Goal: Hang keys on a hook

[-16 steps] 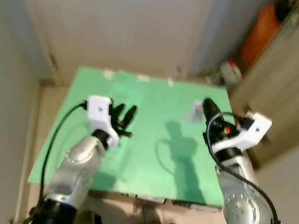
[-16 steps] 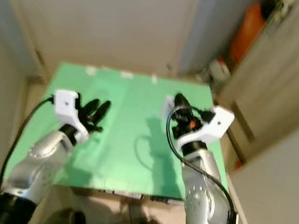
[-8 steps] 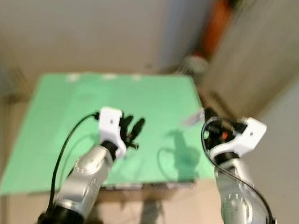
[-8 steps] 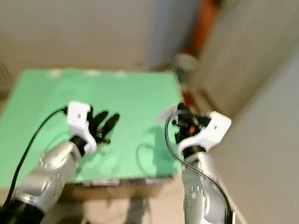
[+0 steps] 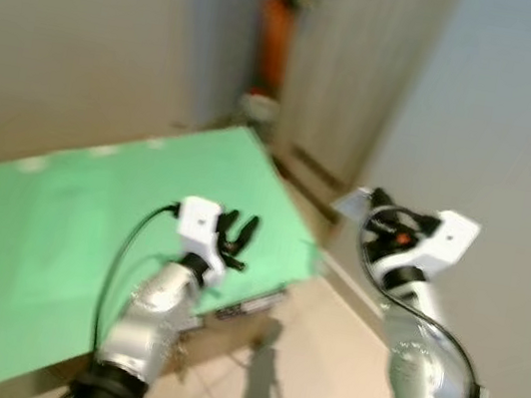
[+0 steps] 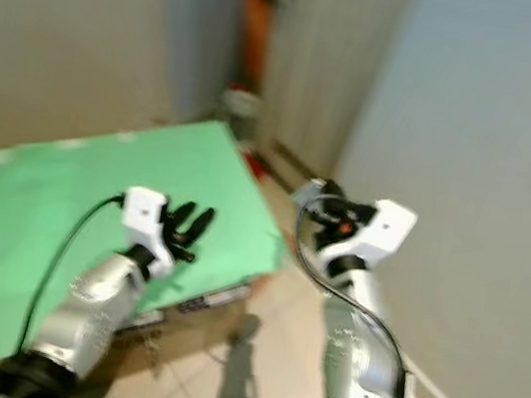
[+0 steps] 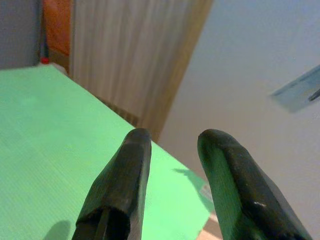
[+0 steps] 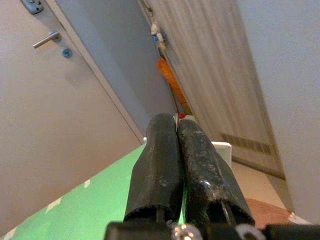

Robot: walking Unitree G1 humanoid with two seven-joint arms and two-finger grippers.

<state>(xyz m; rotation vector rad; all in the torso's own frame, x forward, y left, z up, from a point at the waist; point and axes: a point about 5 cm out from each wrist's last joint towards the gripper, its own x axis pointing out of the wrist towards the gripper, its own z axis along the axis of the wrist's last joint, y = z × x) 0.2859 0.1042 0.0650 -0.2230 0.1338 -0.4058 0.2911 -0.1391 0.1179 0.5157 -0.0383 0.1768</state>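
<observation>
1. Head views, blurred: green mat [image 5: 60, 217] spread flat across the lower left and centre, its near corner reaching toward the middle of the frame; pale tiled floor [image 5: 319, 369] along its lower right edge.
2. Upper centre: tall panel of light slatted wood [image 5: 358, 62], with an orange thing [image 5: 274, 29] upright just to its left, in the corner. Upper right: plain pale wall [image 5: 521, 118].
3. Left gripper [image 5: 237, 230] held up over the mat's near edge, centre left, fingers apart and holding nothing.
4. Right gripper [image 5: 378, 202] raised at centre right, out past the mat and over the floor, in front of the wall.
5. Pale tag [image 5: 349, 203] sticking out from the right gripper's tip; jaws pressed together on it. Keys themselves too blurred to make out.
6. Left wrist view: two black fingers [image 7: 125, 175] with a clear gap between them, mat beneath, slatted wood at upper centre, and the tag [image 7: 299, 90] as a grey-blue sliver at the right edge.
7. Right wrist view: black fingers [image 8: 160, 160] side by side and touching, a white piece showing just beyond them.
8. Same view, upper left: grey door [image 8: 60, 100] with a metal handle [image 8: 46, 39]. Lower right: vent grille [image 8: 245, 142] at the foot of the slatted wood.
</observation>
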